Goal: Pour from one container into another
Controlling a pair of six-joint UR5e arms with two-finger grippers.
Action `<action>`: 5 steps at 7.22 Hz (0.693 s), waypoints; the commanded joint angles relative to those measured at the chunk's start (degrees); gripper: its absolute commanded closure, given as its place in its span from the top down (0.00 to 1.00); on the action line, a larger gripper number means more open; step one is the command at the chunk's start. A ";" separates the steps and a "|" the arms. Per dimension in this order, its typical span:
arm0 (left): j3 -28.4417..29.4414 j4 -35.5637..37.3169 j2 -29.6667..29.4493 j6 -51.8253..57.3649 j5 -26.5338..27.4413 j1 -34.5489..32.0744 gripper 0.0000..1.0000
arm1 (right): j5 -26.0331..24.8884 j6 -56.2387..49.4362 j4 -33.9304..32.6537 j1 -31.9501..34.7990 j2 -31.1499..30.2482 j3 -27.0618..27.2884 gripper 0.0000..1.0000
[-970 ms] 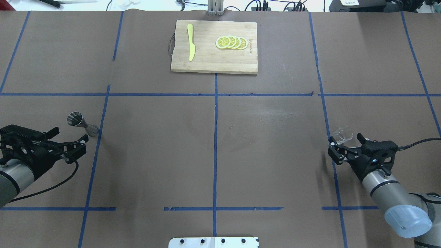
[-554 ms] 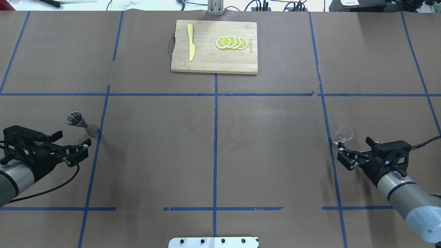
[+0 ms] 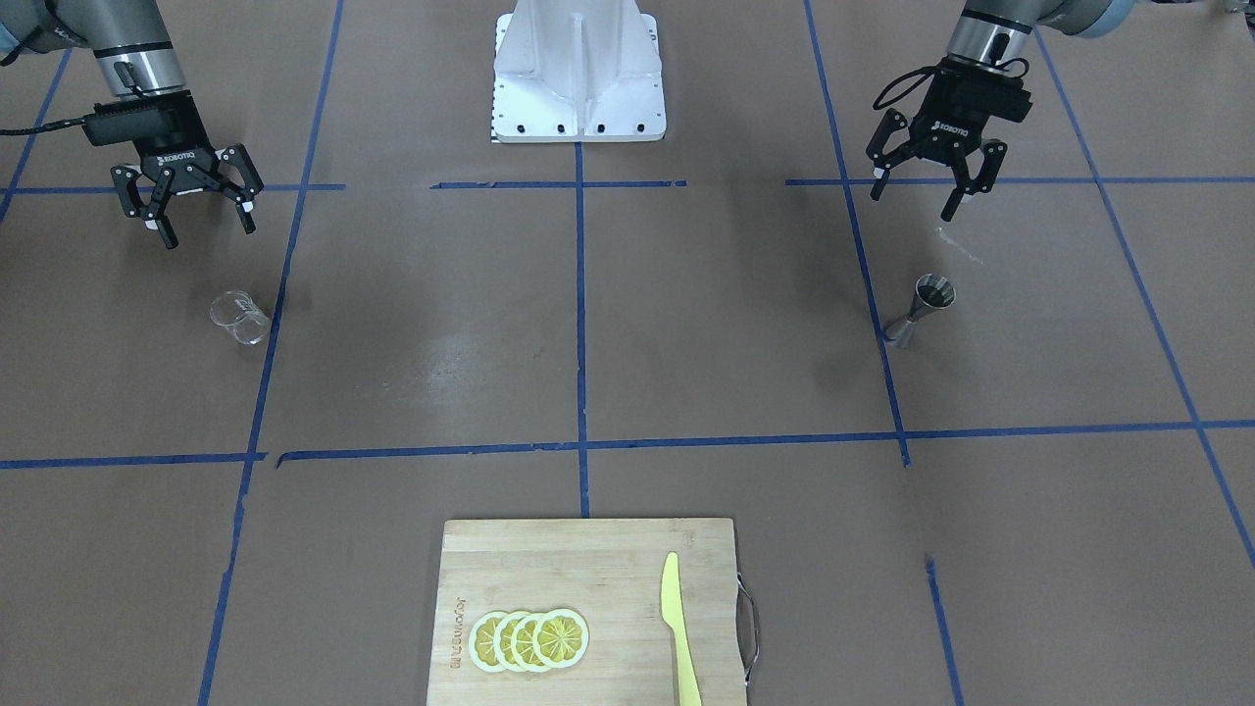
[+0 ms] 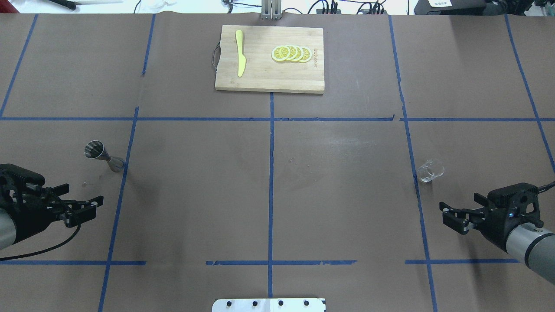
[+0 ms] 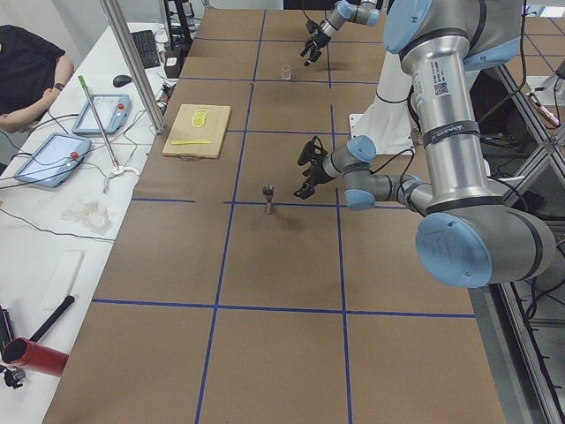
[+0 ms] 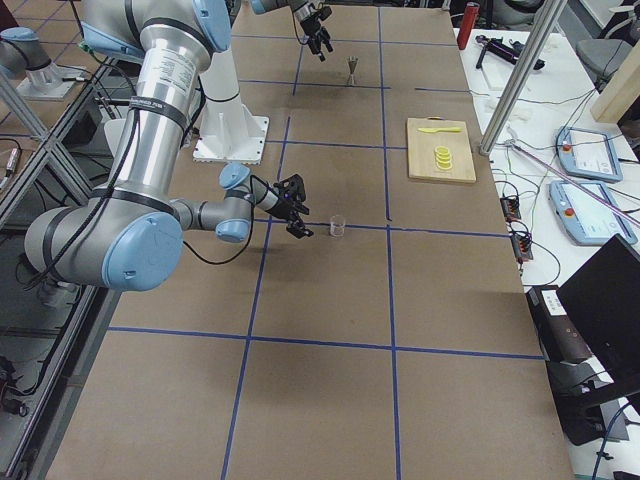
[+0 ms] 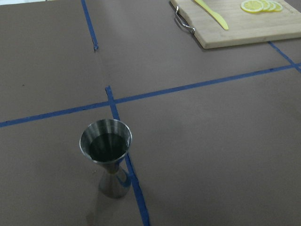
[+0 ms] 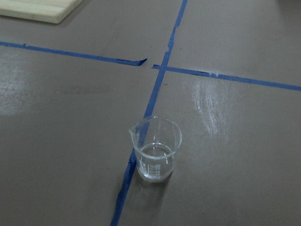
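The clear glass cup (image 4: 430, 170) stands upright on the table beside a blue tape line, with a thin clear layer at its bottom (image 8: 155, 149). My right gripper (image 4: 459, 209) hangs open and empty, nearer the robot than the cup and apart from it (image 3: 208, 230). The metal jigger (image 4: 103, 156) stands upright on the left side, and its upper cone looks dark inside (image 7: 107, 160). My left gripper (image 4: 84, 195) is open and empty, off the jigger on the robot's side (image 3: 917, 196).
A wooden cutting board (image 4: 269, 82) at the far middle carries a yellow knife (image 4: 239, 54) and lemon slices (image 4: 291, 53). The robot's white base plate (image 3: 578, 88) sits at the near middle edge. Blue tape lines divide the brown table cover.
Both grippers have drawn back toward the robot. The right one, which stood open around the glass cup, has left it standing; the left has moved away from the jigger.
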 commanded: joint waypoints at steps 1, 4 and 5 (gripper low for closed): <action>-2.14 3.73 2.62 -0.03 -6.63 -1.49 1.00 | 9.90 0.03 -1.58 1.09 -5.09 5.05 1.00; -9.60 18.64 3.60 -0.03 -16.13 -4.58 1.00 | 31.25 -0.58 -23.34 14.00 -4.33 15.80 1.00; -10.57 23.47 3.43 -0.03 -18.41 -4.66 1.00 | 34.00 -0.93 -27.30 15.24 -3.37 16.34 1.00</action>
